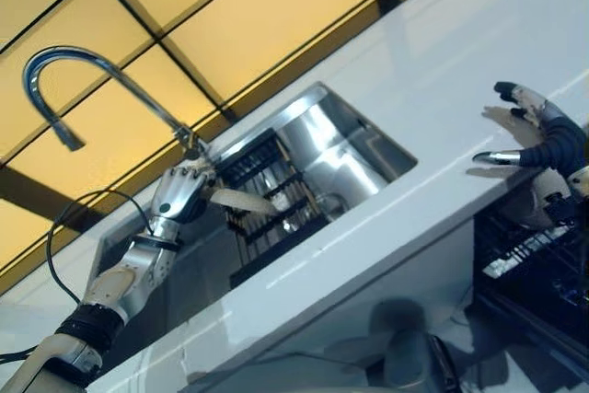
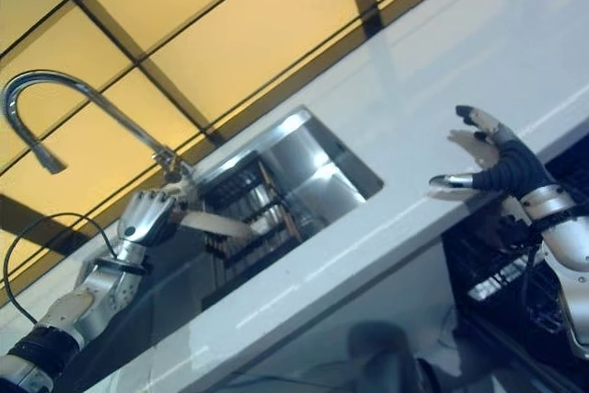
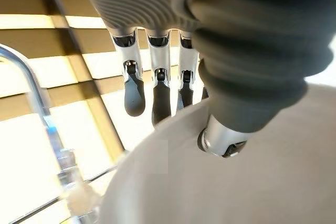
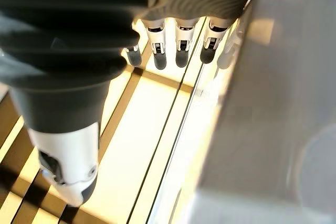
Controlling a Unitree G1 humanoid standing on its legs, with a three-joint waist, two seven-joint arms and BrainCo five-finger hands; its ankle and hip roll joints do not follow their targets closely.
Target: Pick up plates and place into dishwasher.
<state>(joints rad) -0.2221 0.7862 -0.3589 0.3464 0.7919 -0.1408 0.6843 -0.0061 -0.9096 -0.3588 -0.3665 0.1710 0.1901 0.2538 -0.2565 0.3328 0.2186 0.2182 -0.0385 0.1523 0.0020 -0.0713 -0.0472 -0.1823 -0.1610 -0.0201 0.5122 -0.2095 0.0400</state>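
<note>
Left hand (image 1: pixel 178 192) pinches a pale plate (image 1: pixel 241 202) over the sink (image 1: pixel 345 149); right hand (image 2: pixel 504 165) hovers above the white surface (image 1: pixel 479 62), fingers (image 4: pixel 181 51) spread wide.

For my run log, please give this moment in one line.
left robot hand: holds plate over sink | right robot hand: open, above counter

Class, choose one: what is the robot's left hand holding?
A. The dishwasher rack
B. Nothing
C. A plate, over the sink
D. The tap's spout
C: the left hand grips a pale plate by its edge, above the sink beside the tap.
</note>
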